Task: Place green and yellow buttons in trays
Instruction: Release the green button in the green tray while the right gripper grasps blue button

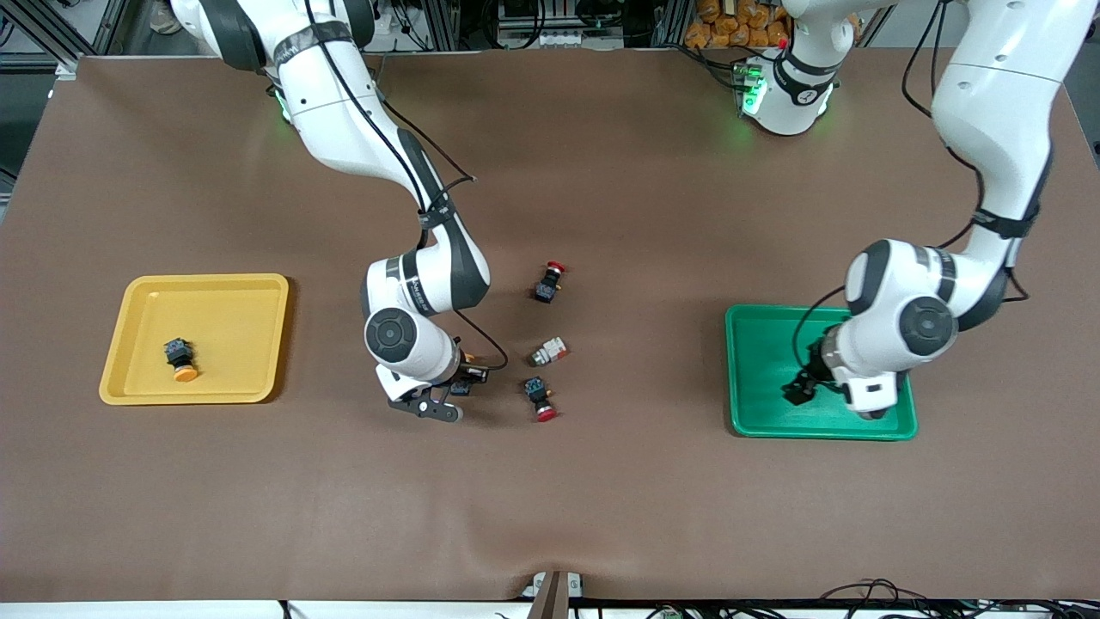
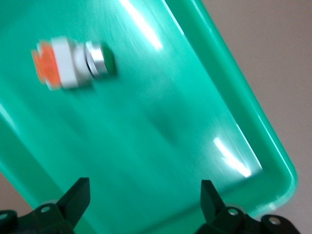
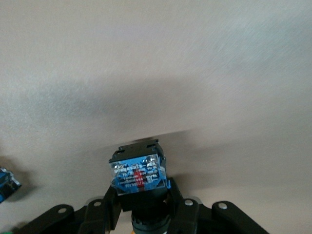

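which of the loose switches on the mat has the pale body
The middle one of the three loose switches: its body is white-grey with an orange-red block. The other two, one farther from the front camera and one nearer, are black-bodied with red caps.

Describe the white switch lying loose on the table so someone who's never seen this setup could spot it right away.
Start at the green tray toward the left arm's end of the brown table, then look toward the middle, where three small switches lie in a loose column. The white switch is the middle one; the two beside it have black bodies and red caps, while this one is white-grey with an orange-red block.

One switch (image 1: 181,358) in each tray (image 1: 137,387), three loose switches (image 1: 548,351) between trays
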Controlling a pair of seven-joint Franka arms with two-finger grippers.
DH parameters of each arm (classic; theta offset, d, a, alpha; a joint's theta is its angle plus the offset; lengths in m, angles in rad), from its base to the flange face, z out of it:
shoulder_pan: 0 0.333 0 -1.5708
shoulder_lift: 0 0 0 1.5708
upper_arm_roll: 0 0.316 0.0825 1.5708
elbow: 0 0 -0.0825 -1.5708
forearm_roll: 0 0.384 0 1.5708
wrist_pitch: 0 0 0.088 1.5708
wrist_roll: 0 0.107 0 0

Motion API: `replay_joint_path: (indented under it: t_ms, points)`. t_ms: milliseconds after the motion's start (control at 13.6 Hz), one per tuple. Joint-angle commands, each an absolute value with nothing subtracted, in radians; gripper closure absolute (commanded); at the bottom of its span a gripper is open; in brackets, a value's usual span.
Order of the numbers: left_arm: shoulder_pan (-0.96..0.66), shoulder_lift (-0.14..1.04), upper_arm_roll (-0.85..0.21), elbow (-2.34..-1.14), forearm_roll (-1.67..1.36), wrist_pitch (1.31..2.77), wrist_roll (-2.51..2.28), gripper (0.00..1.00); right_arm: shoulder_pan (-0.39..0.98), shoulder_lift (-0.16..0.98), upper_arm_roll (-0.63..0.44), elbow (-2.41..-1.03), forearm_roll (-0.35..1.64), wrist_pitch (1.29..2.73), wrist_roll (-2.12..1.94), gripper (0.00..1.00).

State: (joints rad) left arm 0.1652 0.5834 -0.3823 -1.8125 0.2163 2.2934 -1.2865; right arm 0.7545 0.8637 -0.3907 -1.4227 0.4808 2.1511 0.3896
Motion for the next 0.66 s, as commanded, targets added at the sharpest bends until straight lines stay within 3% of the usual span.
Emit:
replay_joint_path:
  t_ms: [0,369,590]
  points:
    - [0.086,0.569,-0.379,-1.813,0.204,2.301,-1.39,0.0,0.749,0.775,-0.507,-1.422,0.433,1.955,0.202,1.0]
    - [-0.046,0.612,-0.379,-1.735,0.187,2.303,-1.493,0.0,0.713,0.746,-0.744,-1.453,0.431,1.778,-0.248,1.0]
    - [-0.136,0.673,-0.379,-1.645,0.195,2.303,-1.493,0.0,0.625,0.75,-0.79,-1.511,0.434,1.764,-0.449,1.0]
